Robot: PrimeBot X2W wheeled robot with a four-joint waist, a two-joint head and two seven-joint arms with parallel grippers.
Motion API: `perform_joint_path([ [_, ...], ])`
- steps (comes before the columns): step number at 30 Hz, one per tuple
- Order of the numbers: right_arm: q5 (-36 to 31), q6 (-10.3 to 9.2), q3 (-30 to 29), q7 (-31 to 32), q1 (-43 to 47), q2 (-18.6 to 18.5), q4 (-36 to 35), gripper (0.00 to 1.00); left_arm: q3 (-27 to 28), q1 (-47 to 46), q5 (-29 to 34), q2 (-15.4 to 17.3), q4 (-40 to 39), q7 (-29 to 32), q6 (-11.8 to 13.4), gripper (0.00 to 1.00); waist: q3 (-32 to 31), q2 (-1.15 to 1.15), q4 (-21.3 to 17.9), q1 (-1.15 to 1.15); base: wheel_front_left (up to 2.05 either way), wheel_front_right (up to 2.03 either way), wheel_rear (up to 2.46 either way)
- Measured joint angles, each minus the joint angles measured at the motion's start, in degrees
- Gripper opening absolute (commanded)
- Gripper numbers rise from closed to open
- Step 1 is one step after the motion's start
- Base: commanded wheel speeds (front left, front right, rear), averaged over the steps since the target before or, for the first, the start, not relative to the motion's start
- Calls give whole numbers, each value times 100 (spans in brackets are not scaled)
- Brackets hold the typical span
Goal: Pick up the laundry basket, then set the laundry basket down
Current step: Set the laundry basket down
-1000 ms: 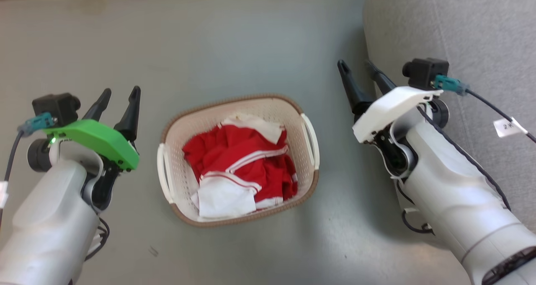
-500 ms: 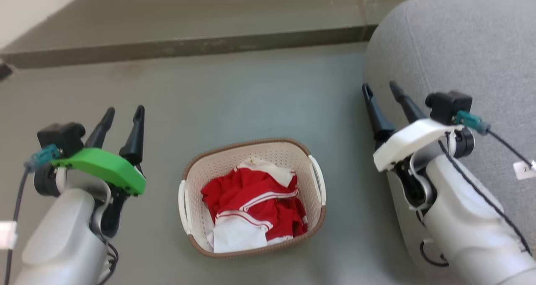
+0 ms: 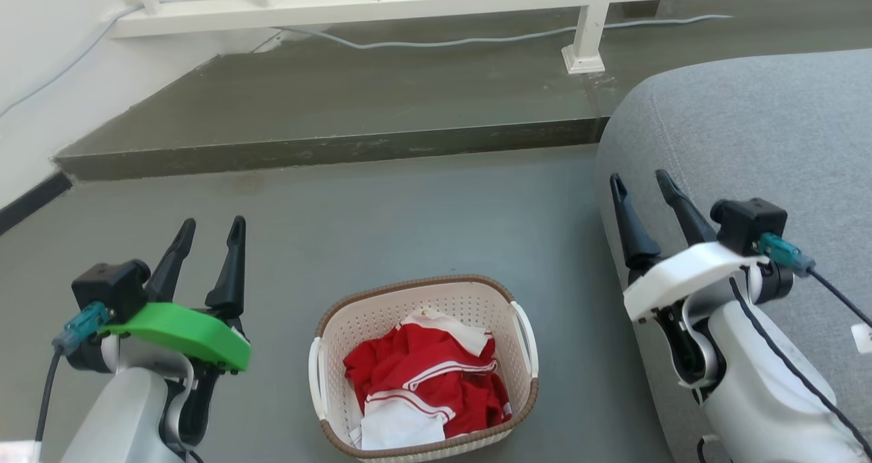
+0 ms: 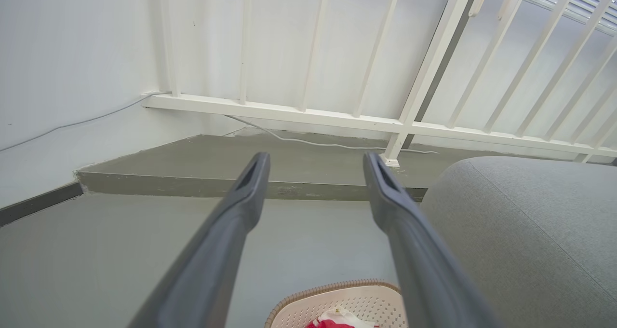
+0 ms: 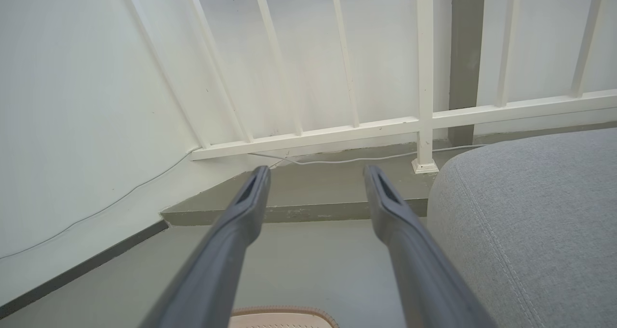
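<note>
Right of the green-cased left gripper, the laundry basket is cream-white, dotted with holes, rimmed in brown weave. Its clothes are red with white stripes; the right gripper has a white casing.

Surface reference, positions by clock face in the head view.

- Laundry basket, 6 o'clock: cream plastic wall, perforated, smooth, low sheen.
- Rim: brown, with a woven-look texture.
- Handles: smooth white plastic.
- Clothes: soft red and white cloth, matt, creased.
- Floor: grey, matt, cement-like, faintly scuffed.
- Step, 12 o'clock: same finish as the floor, with a rougher, mottled edge.
- Seat, 3 o'clock: coarse grey woven cloth with a stitched seam.
- Railing, 12 o'clock: smooth white painted finish.
- Left gripper, 8 o'clock: the fingers are dark, matt and plastic-looking, and the green cover is smooth plastic.
- Right gripper, 4 o'clock: identical fingers, and the white cover is smooth plastic.
</note>
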Motion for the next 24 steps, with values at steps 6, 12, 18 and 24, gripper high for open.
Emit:
perform_joint_path([
  [6,-127,-92,-119,0,343,-4,-196,100,174,315,237,-32,-281,0,45,100,-77,0,-20,0,0,0,0],
  [12,-286,-142,-234,0,542,-37,-357,100,313,571,419,-131,-494,0,45,100,-104,0,-28,0,0,0,0],
  [18,-355,-142,-298,0,675,-29,-493,100,412,757,566,-197,-627,0,44,100,-113,0,-28,0,0,0,0],
  [24,-411,-141,-335,0,799,9,-557,100,474,900,701,-292,-703,0,34,100,-119,0,-23,0,0,0,0],
])
